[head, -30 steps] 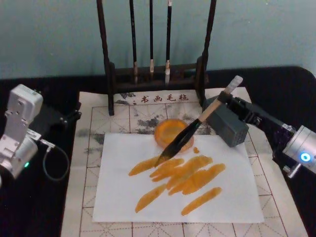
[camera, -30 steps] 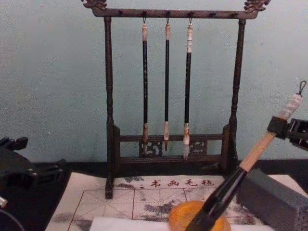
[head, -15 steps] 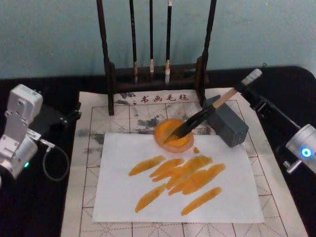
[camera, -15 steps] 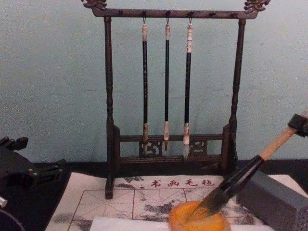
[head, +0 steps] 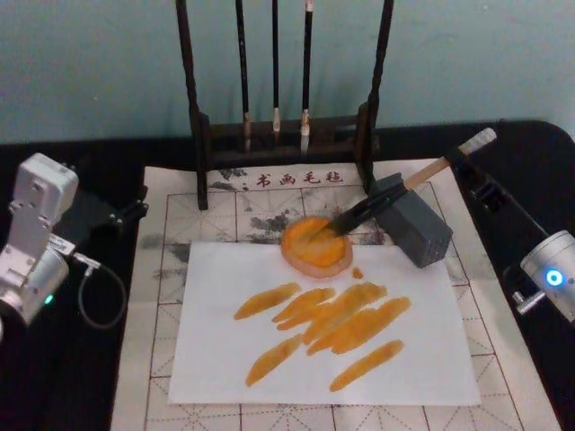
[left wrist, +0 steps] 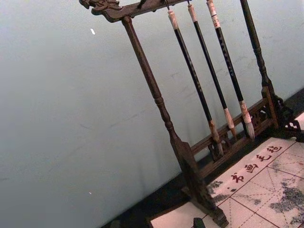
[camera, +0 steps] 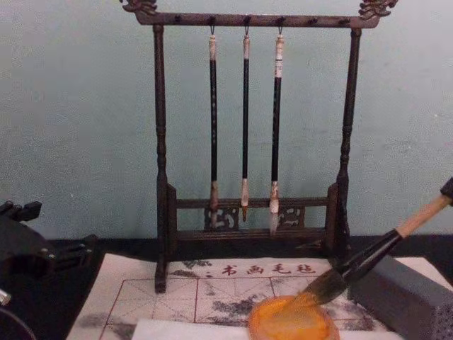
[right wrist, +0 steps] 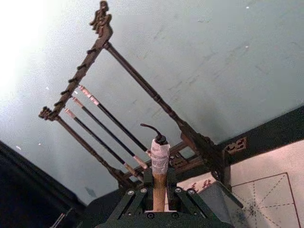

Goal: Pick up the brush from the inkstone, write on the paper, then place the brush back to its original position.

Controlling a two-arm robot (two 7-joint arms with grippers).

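Note:
The brush [head: 395, 193] slants down from its whitish wrapped end to bristles lying in the orange dish [head: 316, 254]. Its black ferrule crosses the far corner of the dark grey inkstone [head: 415, 224]; I cannot tell if they touch. My right gripper [head: 460, 156] is shut on the tan handle just below the wrapping, as the right wrist view shows: right gripper [right wrist: 159, 197], brush [right wrist: 159, 161]. In the chest view the brush [camera: 368, 256] reaches the dish [camera: 291, 320]. The paper [head: 422, 359] carries several orange strokes. My left gripper [head: 126, 211] is parked at the left, open.
A dark wooden brush rack [head: 283, 135] with three thin hanging brushes [camera: 245, 120] stands behind the dish. The paper lies on a cream felt mat [head: 153, 359] with red grid lines on the black table. A cable [head: 94, 296] loops beside the left arm.
The brush has left the paper and swung back, its bristles now down in the orange dish. My right gripper has moved right and lower, flattening the handle over the inkstone. The left arm is still.

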